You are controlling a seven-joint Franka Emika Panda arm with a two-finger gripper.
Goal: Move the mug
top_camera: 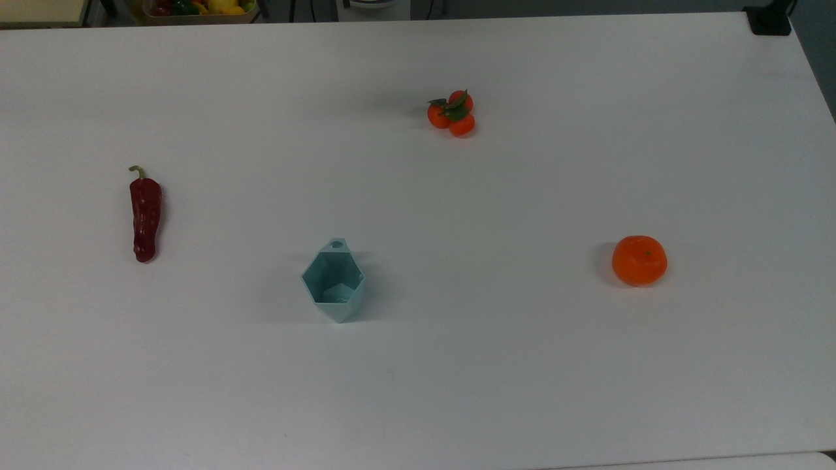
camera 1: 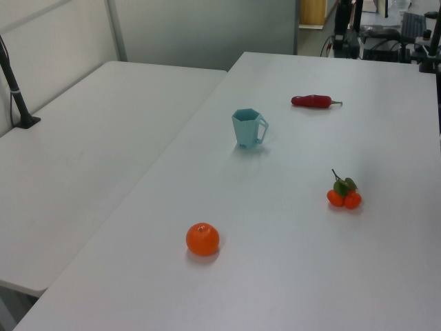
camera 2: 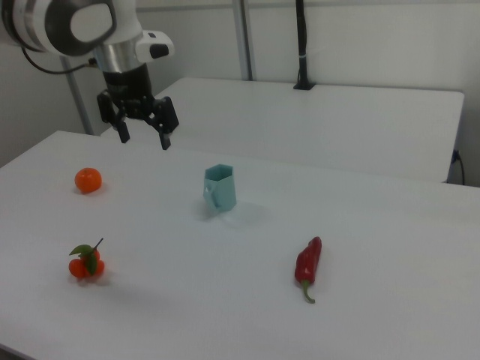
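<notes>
We see the hand (camera 2: 142,137) hanging with fingers spread apart, well above the surface (top_camera: 522,365), gripping nothing. The mug (top_camera: 333,282) stands upright between the red chili pepper (top_camera: 144,217) and the orange (top_camera: 639,260), its rim unobstructed for a descent from above, we'd judge.

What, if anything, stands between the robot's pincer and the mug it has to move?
Nothing visible does. In the right view the open pincer hangs in the air up and to the right view's left of the mug, with bare table between them. The orange, tangerine cluster and red pepper lie off to the sides.
</notes>
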